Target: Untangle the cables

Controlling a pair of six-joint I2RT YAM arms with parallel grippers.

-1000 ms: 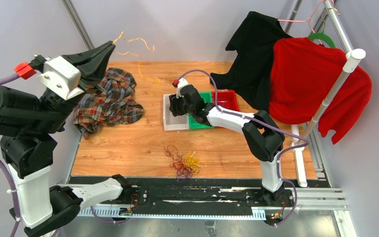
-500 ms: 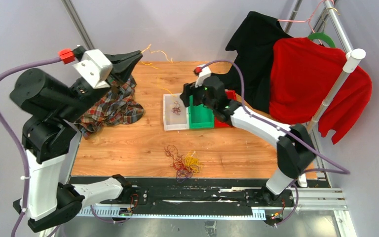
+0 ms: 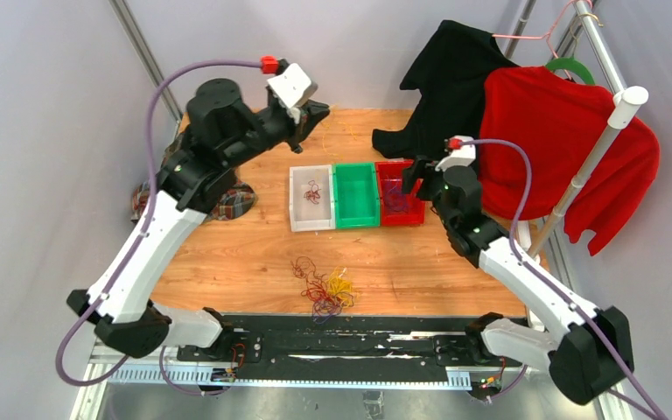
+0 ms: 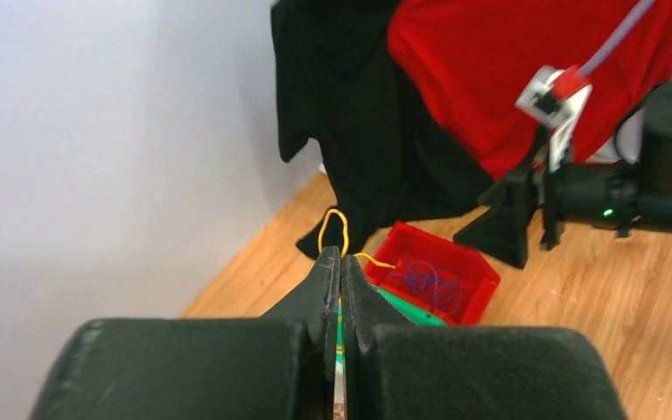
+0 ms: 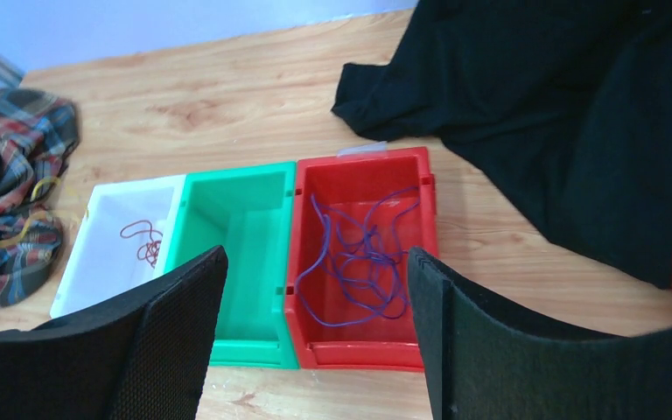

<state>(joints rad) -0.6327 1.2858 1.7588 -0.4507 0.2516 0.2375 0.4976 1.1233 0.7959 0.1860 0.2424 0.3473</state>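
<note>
Sitting edge to edge in the top view, three boxy plastic bins formed a row on the wood-grain table (image 3: 245, 262). The white bin (image 3: 298, 210) held a small curled dark red cable (image 3: 313, 192). Beside it was the green bin (image 3: 356, 194), and then the red bin (image 3: 402, 217) with a purple cable (image 3: 394, 197) inside. A curly tangle (image 3: 324, 287) of dark red, yellow and purple strands lay near the table's front edge, well apart from the bins. The left gripper (image 3: 315, 114) hung beyond the white bin, and the right gripper (image 3: 409, 175) hovered at the red bin.

From the left wrist, the smooth black jaws were pressed together, pinching a thin yellow cable (image 4: 332, 229) that looped above their tips.

From the right wrist, the textured black jaws stood wide apart above the green and red bins. The purple cable sprawled in loose loops over the red bin's floor. A crumpled plaid cloth (image 5: 9, 149) beside the white bin showed behind the hanging yellow cable (image 5: 42, 185).
</note>
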